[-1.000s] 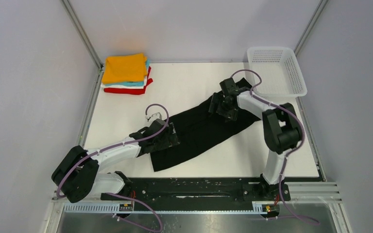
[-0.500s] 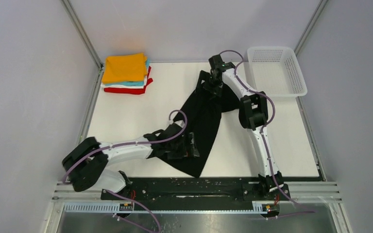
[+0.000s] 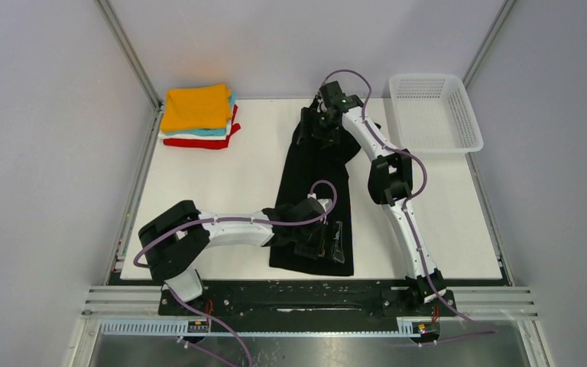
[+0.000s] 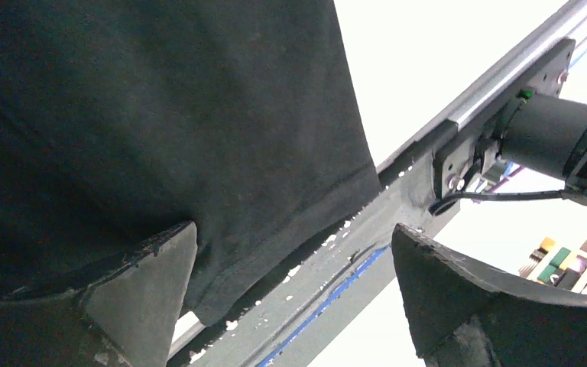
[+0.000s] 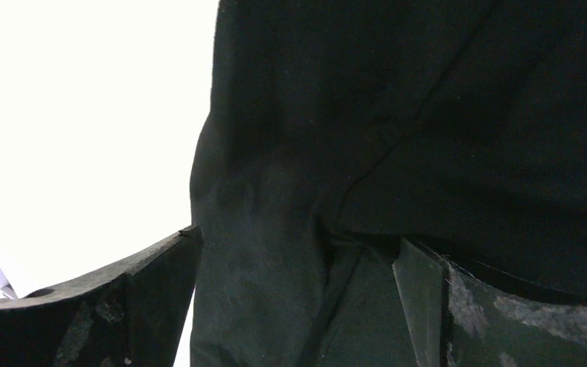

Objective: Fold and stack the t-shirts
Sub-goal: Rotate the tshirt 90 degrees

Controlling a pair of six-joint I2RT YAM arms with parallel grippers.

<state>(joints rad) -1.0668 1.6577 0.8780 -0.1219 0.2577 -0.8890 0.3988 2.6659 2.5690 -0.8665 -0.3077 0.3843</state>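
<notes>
Soft black cloth t-shirt (image 3: 306,164) lay elongated from far to near edge of the white counter (image 3: 214,191); left pincer (image 4: 292,229) and right pincer (image 5: 298,237) stood spread.

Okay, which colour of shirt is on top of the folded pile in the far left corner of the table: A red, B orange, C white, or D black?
B: the orange shirt lies uppermost, with only thin edges of other colours showing beneath it.
</notes>
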